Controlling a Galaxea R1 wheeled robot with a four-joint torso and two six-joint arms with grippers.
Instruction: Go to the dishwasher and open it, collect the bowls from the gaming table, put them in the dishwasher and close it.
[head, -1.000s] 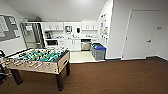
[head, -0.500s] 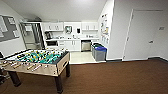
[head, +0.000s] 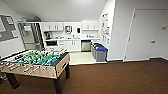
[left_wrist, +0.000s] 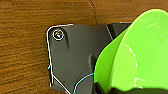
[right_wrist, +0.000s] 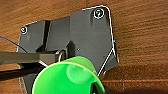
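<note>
Stainless-steel-front dishwasher (head: 86, 46) in kitchenette, upper centre of head frame, far ahead across brown floor (head: 120, 77). Lime green plastic bowl (left_wrist: 135, 60) fills left wrist frame's right side; second lime green bowl (right_wrist: 67, 77) near right wrist. Jaws' state: cannot tell.

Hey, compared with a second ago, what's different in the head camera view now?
The whole view has barely changed: the kitchenette sits slightly further left and the blue-lidded bin slightly further right in the picture. That is the camera moving forward with the robot, not the things moving. Nothing was taken hold of or let go. The kitchenette's stainless-steel dishwasher is shut as before, and the white door on the right stays closed.
</note>
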